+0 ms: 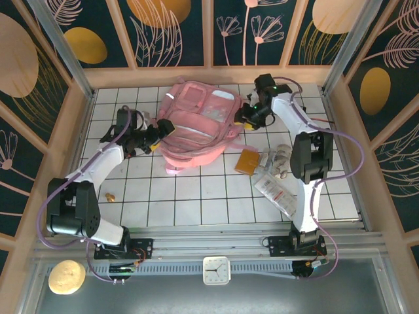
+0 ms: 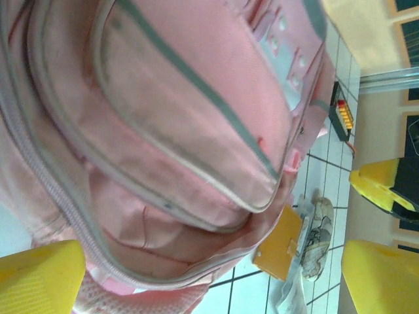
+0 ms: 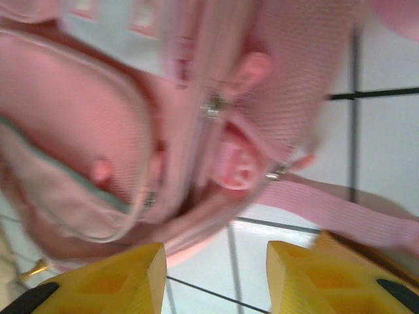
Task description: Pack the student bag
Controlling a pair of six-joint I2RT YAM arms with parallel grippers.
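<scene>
I see the pink student bag (image 1: pixel 196 127) lying at the far middle of the white tiled bench (image 1: pixel 196 196), between my two arms. My left pincer (image 1: pixel 159 139) is at the bag's left edge, its yellow fingers spread wide. My right pincer (image 1: pixel 247 118) is by the bag's right edge, also open and gripping nothing.

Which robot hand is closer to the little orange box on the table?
Right. The right hand is at the student bag's right edge, just beyond the orange box. The left hand is across the bag, at its left edge, farther off.
</scene>
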